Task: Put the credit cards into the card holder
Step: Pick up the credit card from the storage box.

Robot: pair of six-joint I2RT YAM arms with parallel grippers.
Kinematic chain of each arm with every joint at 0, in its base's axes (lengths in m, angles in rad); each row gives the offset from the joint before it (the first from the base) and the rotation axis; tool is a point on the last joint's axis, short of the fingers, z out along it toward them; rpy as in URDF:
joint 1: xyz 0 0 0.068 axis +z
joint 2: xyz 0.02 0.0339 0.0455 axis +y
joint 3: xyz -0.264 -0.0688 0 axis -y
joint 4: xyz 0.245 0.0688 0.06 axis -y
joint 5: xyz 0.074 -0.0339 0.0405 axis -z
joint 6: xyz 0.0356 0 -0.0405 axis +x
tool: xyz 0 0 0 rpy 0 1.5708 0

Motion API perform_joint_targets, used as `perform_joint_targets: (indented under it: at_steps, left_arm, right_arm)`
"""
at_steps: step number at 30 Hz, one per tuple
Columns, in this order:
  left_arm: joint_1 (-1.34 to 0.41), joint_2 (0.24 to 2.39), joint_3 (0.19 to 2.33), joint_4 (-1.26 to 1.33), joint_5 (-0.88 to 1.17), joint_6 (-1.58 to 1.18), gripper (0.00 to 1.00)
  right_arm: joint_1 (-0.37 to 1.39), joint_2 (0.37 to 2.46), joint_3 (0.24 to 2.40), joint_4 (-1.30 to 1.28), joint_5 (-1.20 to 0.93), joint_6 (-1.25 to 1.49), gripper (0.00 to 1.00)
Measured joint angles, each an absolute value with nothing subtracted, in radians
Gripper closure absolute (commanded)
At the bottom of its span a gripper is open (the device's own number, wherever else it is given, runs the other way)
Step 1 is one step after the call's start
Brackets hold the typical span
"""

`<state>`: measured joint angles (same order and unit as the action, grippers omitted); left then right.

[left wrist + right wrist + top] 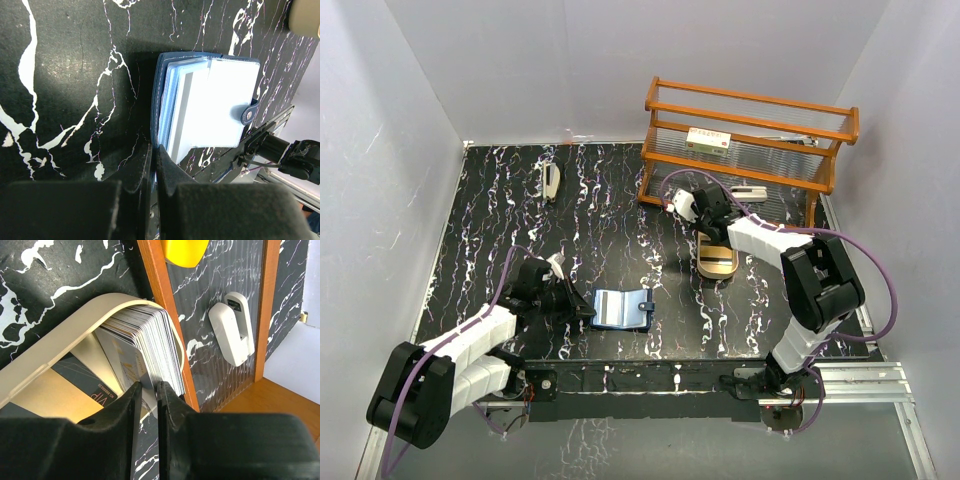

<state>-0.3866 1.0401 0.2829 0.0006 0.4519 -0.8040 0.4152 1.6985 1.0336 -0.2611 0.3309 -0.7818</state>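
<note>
The card holder [621, 308] lies open at the table's front centre, navy cover down, pale slotted inside up. In the left wrist view the card holder [210, 102] shows its snap tab at the right. My left gripper [155, 150] is shut on the near edge of its navy cover; it also shows in the top view [584, 310]. Several credit cards [147, 342] stand on edge in the gold oval tray [55, 347]. My right gripper [150, 386] is closing on the front card of that stack, over the tray [718, 266] in the top view. A dark VIP card [75, 382] lies flat in the tray.
An orange wooden rack [750, 140] stands at the back right, its post [165, 300] right beside the tray. A white device [232, 327] lies on the rack's bottom shelf. A yellow object [185, 250] sits beyond it. Another white item [550, 180] lies at the back left.
</note>
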Motion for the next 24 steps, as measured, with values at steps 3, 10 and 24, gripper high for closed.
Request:
perform_joint_targets:
  at_steps: [3,10,24]
  left_arm:
    - [-0.387,1.040,0.283,0.001,0.452,-0.804,1.00]
    - [-0.387,1.040,0.283,0.000,0.452,-0.804,1.00]
    - [-0.387,1.044,0.283,0.004,0.452,-0.809,1.00]
  right_arm:
    - [0.414,1.695,1.036,-0.263,0.331,-0.781,0.86]
    - [0.413,1.695,1.044,-0.280,0.330,-0.778,0.95]
    - [0.410,1.646,1.083,-0.374,0.322,-0.727,1.00]
